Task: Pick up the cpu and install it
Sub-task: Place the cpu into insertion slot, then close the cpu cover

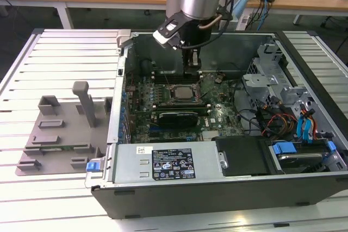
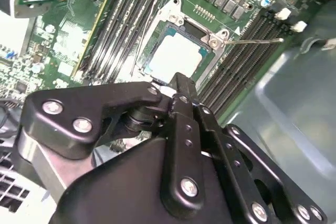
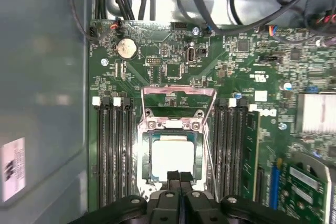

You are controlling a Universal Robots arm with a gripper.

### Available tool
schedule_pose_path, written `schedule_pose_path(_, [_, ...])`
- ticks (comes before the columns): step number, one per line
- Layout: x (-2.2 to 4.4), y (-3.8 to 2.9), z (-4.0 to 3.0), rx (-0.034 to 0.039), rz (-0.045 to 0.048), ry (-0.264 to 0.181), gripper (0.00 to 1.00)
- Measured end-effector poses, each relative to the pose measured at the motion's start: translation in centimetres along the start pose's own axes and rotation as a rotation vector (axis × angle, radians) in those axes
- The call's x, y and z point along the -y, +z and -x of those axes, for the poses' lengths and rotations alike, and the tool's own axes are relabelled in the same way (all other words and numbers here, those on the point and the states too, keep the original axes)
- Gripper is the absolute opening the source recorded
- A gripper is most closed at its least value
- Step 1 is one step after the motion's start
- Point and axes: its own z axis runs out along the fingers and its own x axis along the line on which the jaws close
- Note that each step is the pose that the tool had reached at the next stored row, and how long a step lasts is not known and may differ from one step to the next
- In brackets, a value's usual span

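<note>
The cpu (image 3: 172, 156) is a small square chip with a silvery-white top, lying flat in the black socket on the green motherboard (image 3: 173, 66). It shows in the second wrist view (image 2: 176, 56) and, inside the open computer case, in the exterior view (image 1: 182, 92). The socket's metal frame (image 3: 178, 94) is swung up and open. My gripper (image 3: 179, 176) hangs just above one edge of the cpu, its two black fingers pressed together with nothing between them. The same shut fingertips show in the second wrist view (image 2: 178, 83) and, in the exterior view (image 1: 191, 71), just behind the socket.
The case walls (image 1: 122, 80) surround the work area. Memory slots (image 3: 113, 150) flank the socket on both sides. A dark card (image 1: 176, 117) lies in front of the socket, and cables (image 1: 272, 120) fill the exterior view's right. A grey fixture plate with posts (image 1: 60, 134) stands outside the case.
</note>
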Motion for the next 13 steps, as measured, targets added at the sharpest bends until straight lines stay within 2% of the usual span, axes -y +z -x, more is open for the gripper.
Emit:
schedule_pose_path(1, [0.01,-0.34,0.01,0.0,0.0,0.0,0.11])
schedule_pose_path(3, [0.06,-1.44,0.05,0.0,0.0,0.0,0.11])
schedule_pose_path(4, [0.07,-1.73,0.06,0.0,0.0,0.0,0.11])
schedule_pose_path(5, [0.1,-2.45,0.08,-0.0001,0.0001,0.0,0.11])
schedule_pose_path(13, [0.07,-2.65,0.08,0.0,0.0001,0.0,0.11])
